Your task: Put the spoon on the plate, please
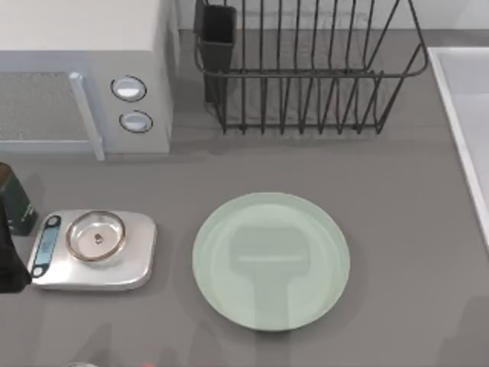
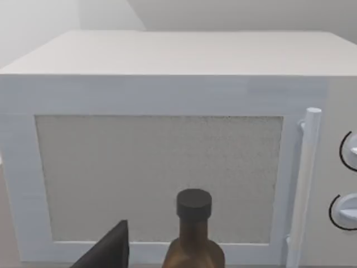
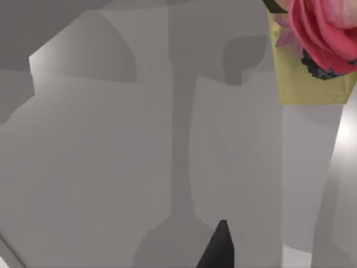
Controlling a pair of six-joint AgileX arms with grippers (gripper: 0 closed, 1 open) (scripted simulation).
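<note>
The pale mint-green plate (image 1: 271, 260) lies flat in the middle of the table with nothing on it, only soft shadows. The spoon can't be made out; at the top view's bottom edge, left of the plate, are a pale bit and the red speck (image 1: 145, 365) of a flower. Up close, the right wrist view catches the red-pink flower in a yellow pot, with a dark part of my right gripper (image 3: 217, 248) over grey table some way from it. My left arm (image 1: 8, 256) sits at the left edge beside the scale. A dark part of my left gripper (image 2: 109, 251) faces the microwave.
A steel kitchen scale (image 1: 95, 248) stands left of the plate. A brown bottle (image 2: 193, 234) stands before the white microwave (image 1: 84, 69) at the back left. A black wire dish rack (image 1: 306, 69) fills the back middle, and a white sink edge (image 1: 466, 115) runs along the right.
</note>
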